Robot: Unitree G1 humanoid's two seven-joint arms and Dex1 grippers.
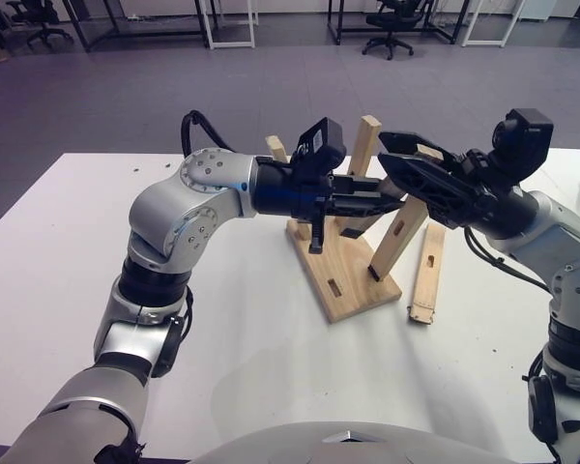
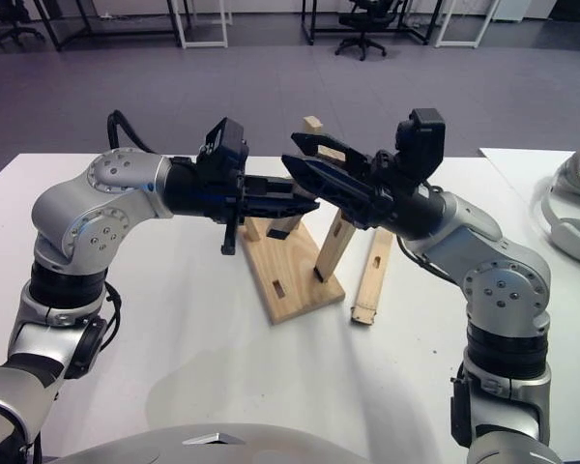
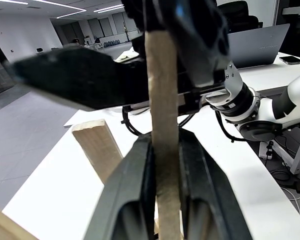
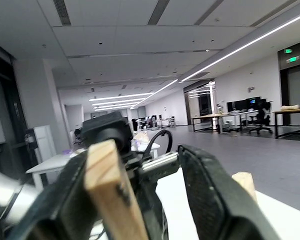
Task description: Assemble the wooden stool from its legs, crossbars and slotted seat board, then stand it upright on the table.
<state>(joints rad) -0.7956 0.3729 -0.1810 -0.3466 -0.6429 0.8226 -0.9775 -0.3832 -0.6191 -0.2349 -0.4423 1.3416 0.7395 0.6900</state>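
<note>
Tabletop [image 1: 58, 251], white and broad, runs out to the left and toward the robot well beyond the work. Its far edge passes close behind the workpiece, with grey floor and an office chair [image 1: 391, 34] beyond. A second white table on the right carries a white device [image 2: 572, 208].

The slotted seat board [image 1: 343, 285] lies flat near the table's middle, turned askew to the edges, well apart from the near and left edges. Legs rise from it: a tall rear leg [image 1: 366, 145], another tall leg [image 1: 276, 147] on the left, and a leaning leg [image 1: 394, 242] on the right side. A loose bar [image 1: 428, 271] lies flat just beside the board's right edge.

The left gripper [image 3: 163, 150] reaches in from the left, its fingers [image 3: 135, 195] clamped tight on another bar partway up. The right gripper [image 4: 140, 165] comes from the right, and its fingers [image 4: 210, 200] are spread around that bar's top end, with a gap on one side.
</note>
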